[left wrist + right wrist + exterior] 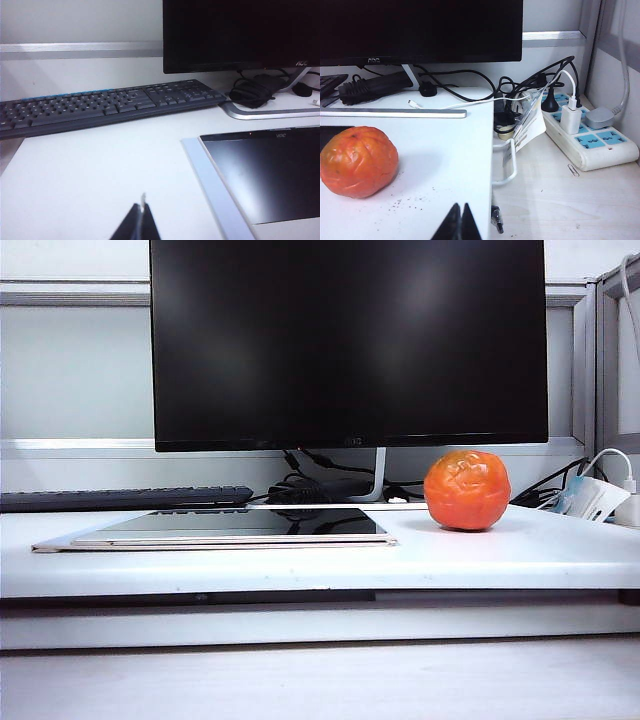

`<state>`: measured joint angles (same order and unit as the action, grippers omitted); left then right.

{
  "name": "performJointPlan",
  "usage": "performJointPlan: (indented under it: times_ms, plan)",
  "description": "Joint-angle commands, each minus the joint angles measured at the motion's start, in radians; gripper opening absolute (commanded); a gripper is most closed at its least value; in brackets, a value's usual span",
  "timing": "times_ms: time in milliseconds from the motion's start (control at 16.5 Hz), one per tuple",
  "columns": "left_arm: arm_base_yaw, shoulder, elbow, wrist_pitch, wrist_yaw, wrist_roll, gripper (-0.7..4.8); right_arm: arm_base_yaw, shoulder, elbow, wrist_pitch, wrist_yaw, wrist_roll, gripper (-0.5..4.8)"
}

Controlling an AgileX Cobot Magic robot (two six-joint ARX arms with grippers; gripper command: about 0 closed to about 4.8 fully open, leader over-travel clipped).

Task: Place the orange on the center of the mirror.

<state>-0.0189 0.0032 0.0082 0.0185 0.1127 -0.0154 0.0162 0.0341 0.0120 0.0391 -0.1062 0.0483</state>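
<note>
We see orange [467,490] on table [500,560], right of mirror [240,525], apart. Left gripper [141,220] and right gripper [460,220] both closed, empty. We fear slick ball rolling off glass.

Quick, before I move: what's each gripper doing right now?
Left gripper: closed, empty, above bare table by the mirror.
Right gripper: closed, empty, near the orange.
</note>
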Motion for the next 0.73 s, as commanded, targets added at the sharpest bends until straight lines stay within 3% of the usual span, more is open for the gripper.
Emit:
performJointPlan:
  times_ms: [61,242,363,605,666,726]
  plan:
    - [-0.001,0.0,0.002,0.012,0.004,0.005,-0.05,0.001,-0.002,-0.005,0.018,-0.001,0.004,-0.01]
    - [-0.002,0.0,0.002,0.012,0.003,0.004,-0.05,0.0,-0.002,-0.005,0.018,-0.001,0.003,-0.01]
    - [-0.072,0.0,0.001,0.012,-0.027,0.004,-0.05,0.0,-0.002,-0.005,0.018,-0.001,0.003,-0.01]
    - [-0.371,0.0,0.002,0.012,-0.067,0.005,-0.05,0.001,-0.002,-0.005,0.018,-0.009,0.009,-0.01]
    - [-0.439,0.0,0.002,0.012,-0.064,0.004,-0.05,0.002,-0.002,-0.005,0.018,-0.034,0.042,-0.01]
    - [-0.548,0.0,0.002,0.012,-0.064,0.005,-0.05,0.002,-0.002,-0.005,0.032,-0.077,0.153,-0.01]
